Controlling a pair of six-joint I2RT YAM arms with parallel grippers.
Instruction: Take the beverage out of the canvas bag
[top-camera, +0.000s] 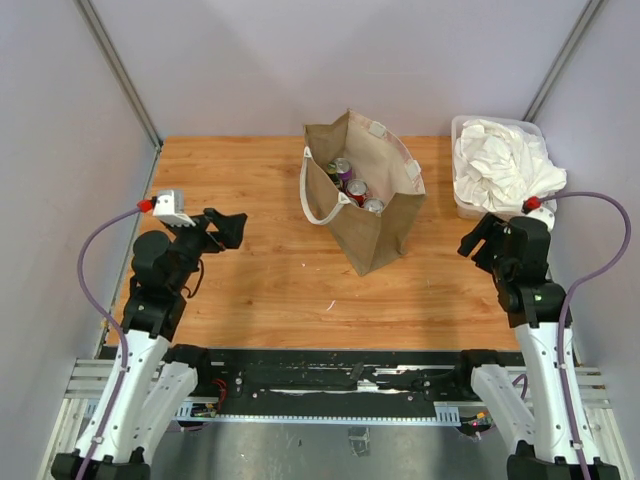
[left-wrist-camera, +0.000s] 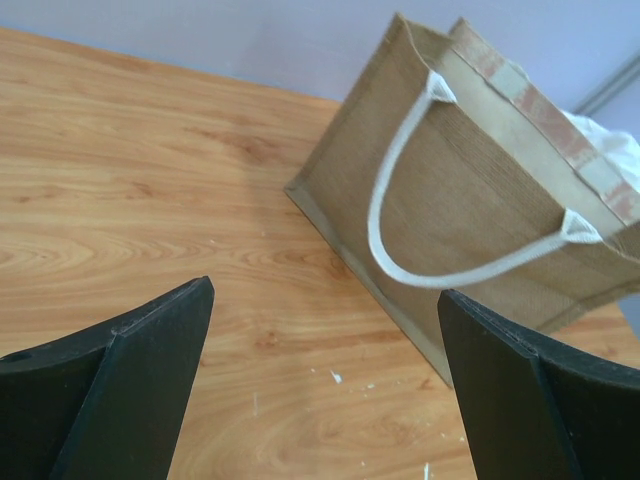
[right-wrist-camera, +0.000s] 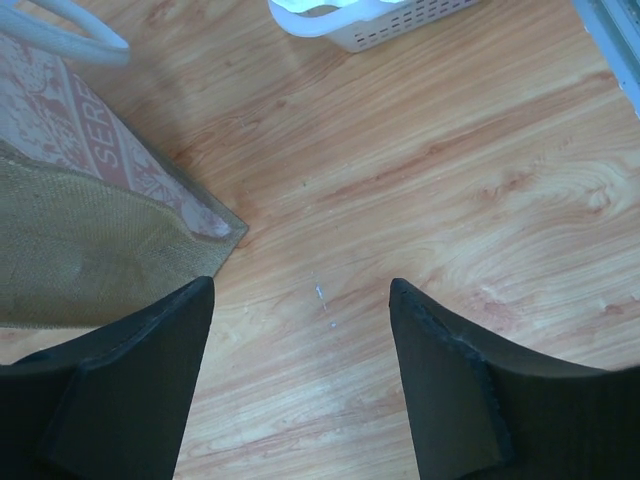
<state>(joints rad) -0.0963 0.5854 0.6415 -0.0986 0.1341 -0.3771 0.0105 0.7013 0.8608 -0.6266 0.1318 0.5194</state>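
The tan-brown canvas bag (top-camera: 372, 205) stands open at the middle back of the wooden table, with white loop handles. Inside it I see beverage cans (top-camera: 352, 186), one purple-topped, one red, one silver. The bag also shows in the left wrist view (left-wrist-camera: 470, 190) and its lower corner in the right wrist view (right-wrist-camera: 90, 220). My left gripper (top-camera: 232, 228) is open and empty, to the left of the bag and apart from it. My right gripper (top-camera: 478, 240) is open and empty, to the right of the bag.
A clear bin of white cloth (top-camera: 500, 165) stands at the back right corner, close behind my right arm; its rim shows in the right wrist view (right-wrist-camera: 370, 18). Grey walls enclose the table on three sides. Small white specks lie on the wood (left-wrist-camera: 337, 377).
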